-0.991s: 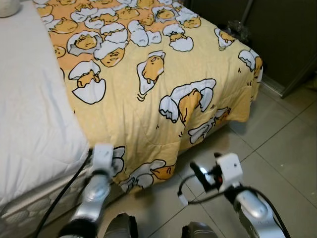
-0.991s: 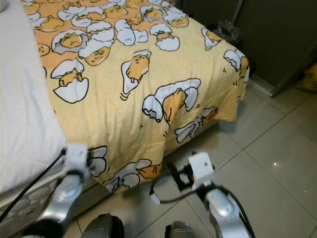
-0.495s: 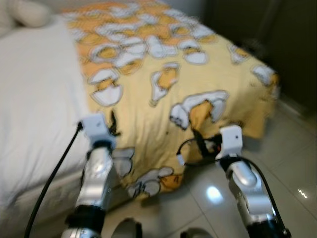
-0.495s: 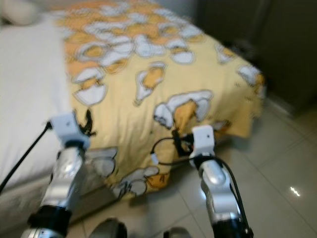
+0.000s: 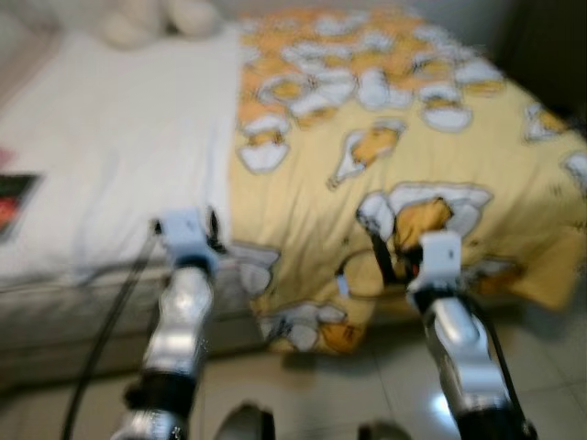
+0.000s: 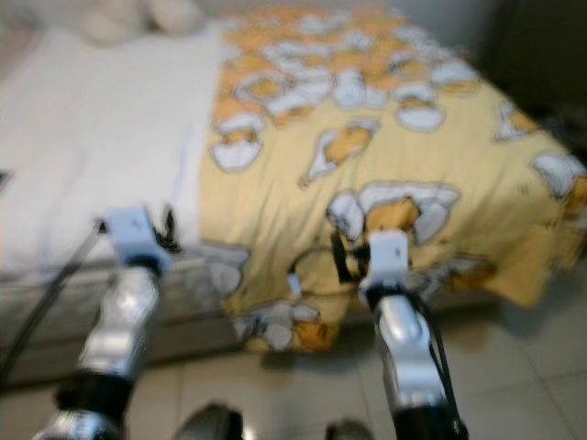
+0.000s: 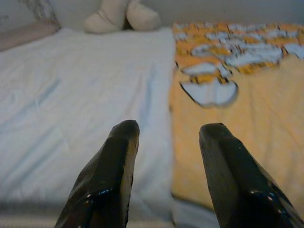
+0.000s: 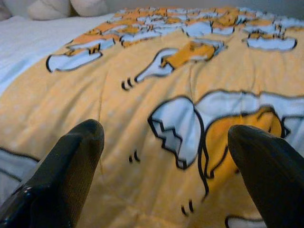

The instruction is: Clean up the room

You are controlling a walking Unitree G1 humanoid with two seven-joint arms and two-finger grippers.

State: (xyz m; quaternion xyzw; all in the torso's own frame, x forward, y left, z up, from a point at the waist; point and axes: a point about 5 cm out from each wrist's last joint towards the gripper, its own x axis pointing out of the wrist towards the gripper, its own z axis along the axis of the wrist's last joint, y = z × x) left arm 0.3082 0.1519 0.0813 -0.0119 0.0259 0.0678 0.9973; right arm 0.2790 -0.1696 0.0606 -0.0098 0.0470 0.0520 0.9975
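Both pairs of jaws stand spread with nothing between them. The left gripper [image 7: 166,175] is raised at the near edge of the bed, its two black fingers [image 7: 114,161] apart and aimed along the line where the white sheet [image 7: 80,104] meets the yellow blanket [image 7: 247,118]. The right gripper [image 8: 166,171] is raised in front of the blanket's hanging corner, fingers [image 8: 76,161] wide apart, facing a cracked-egg cartoon print [image 8: 199,137] on the cloth.

The blanket [image 5: 394,165] covers the right half of the bed and droops over the near edge toward the tiled floor [image 5: 321,394]; its lower hem sits between the two silver arms. The sheet [image 5: 119,156] covers the left half. Pale cushions or soft toys [image 5: 156,20] lie at the far head of the bed, too blurred to tell which. A dark flat thing with red on it [image 5: 14,202] lies at the sheet's left edge. The head views are smeared by motion.
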